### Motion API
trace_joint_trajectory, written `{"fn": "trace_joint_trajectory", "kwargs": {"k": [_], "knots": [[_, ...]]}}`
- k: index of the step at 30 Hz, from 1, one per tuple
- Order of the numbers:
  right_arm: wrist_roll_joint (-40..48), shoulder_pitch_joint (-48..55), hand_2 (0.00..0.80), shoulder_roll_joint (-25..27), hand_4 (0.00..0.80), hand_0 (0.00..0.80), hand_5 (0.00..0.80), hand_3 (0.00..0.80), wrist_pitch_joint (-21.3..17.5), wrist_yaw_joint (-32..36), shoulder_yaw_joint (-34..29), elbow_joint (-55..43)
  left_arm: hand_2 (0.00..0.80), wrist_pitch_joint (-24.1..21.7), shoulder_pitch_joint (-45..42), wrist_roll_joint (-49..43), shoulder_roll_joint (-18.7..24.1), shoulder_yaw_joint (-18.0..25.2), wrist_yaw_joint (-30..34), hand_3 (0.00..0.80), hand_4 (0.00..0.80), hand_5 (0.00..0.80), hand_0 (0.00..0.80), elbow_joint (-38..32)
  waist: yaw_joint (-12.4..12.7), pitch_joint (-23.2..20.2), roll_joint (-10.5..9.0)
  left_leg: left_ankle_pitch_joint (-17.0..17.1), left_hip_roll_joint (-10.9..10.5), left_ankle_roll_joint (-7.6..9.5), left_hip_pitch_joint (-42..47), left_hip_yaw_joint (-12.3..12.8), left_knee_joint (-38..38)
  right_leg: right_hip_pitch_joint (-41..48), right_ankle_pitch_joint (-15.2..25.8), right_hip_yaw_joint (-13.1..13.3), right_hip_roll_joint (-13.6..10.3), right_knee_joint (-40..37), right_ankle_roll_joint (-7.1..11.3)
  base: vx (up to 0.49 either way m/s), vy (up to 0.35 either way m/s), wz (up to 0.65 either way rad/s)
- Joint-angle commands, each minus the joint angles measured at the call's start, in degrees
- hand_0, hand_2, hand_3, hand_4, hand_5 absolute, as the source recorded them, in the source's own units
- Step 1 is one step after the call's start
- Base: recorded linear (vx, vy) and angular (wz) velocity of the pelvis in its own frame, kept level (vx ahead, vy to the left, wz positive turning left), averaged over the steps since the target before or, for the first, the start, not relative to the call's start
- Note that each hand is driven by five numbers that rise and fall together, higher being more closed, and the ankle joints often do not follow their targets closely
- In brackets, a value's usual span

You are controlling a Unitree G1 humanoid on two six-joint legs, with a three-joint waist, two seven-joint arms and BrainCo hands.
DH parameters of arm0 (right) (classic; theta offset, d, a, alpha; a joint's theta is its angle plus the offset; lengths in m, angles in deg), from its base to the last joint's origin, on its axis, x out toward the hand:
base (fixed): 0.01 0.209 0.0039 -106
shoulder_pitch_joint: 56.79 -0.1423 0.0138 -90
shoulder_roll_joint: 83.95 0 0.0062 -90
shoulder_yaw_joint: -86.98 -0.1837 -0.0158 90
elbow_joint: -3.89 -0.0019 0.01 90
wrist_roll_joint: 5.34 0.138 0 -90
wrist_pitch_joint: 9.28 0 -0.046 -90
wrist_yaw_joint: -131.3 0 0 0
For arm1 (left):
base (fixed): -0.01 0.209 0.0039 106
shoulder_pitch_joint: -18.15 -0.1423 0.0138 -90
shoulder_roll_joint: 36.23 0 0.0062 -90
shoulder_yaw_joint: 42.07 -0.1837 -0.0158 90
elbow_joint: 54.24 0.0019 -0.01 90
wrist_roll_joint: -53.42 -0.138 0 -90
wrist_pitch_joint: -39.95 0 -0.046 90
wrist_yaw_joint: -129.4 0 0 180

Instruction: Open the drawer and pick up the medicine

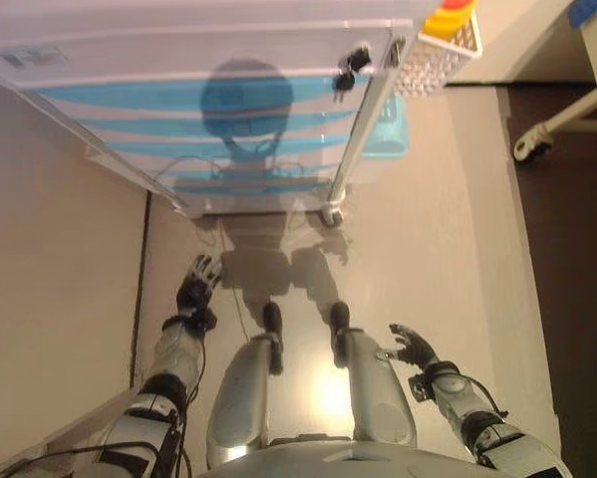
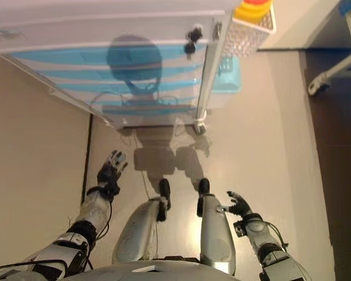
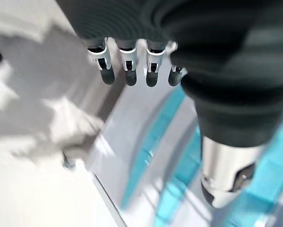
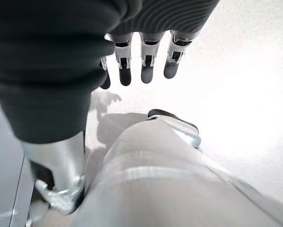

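Blue-striped drawers [image 1: 248,119] all stand shut; no medicine shows. Left hand [image 1: 198,281] and right hand [image 1: 414,348] hang open, empty, well short of them.

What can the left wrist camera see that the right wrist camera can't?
Only the left wrist view shows the drawer cabinet with its blue stripes, seen past the left hand, whose fingers hang straight and hold nothing. Only the right wrist view shows the right hand, also with straight, empty fingers, over bare pale floor. Both share the same kind of picture: a dark ribbed cover up close, a row of fingers beside a thumb, and no medicine anywhere.
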Motion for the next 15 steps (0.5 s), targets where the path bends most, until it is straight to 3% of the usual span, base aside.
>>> {"fn": "trace_joint_trajectory", "kwargs": {"k": [1, 5, 15], "knots": [[3.02, 3.55, 0.000, 2.07, 0.000, 0.000, 0.000, 0.000, 0.01, -2.28, 2.80, -4.95, 0.000, -1.89, -0.81, 11.09, -0.48, 0.30, 5.77, 0.000, 0.000, 0.000, 0.000, -5.79, -1.76, -2.07, -0.32, -3.49, -1.54, 3.23, -2.60, 2.39, 3.68, -3.37, 1.89, -1.19, 1.72, 3.39, -1.42, 0.007, 0.033, -0.18], [3.42, 5.05, 0.000, 2.57, 0.000, 0.000, 0.000, 0.000, 0.06, -1.09, 3.52, -6.76, 0.000, 0.55, 3.62, 23.30, 0.64, 1.92, 12.02, 0.000, 0.000, 0.000, 0.000, -8.36, -3.34, -1.36, -1.49, -7.31, -0.89, 3.10, -5.06, 1.84, 8.05, -5.85, 0.21, 0.61, 2.98, 6.30, -1.02, 0.081, 0.022, -0.21], [4.94, 8.47, 0.000, 2.34, 0.000, 0.000, 0.000, 0.000, -1.37, 0.59, 6.26, -5.88, 0.000, 3.09, 23.19, 40.29, 9.11, 8.36, 19.23, 0.000, 0.000, 0.000, 0.000, -7.57, -7.21, -0.85, -4.78, -10.63, 1.77, 3.54, -7.94, 2.53, 13.45, -8.30, 0.54, 2.94, 5.11, 7.67, -1.35, 0.041, -0.057, -0.19]]}}
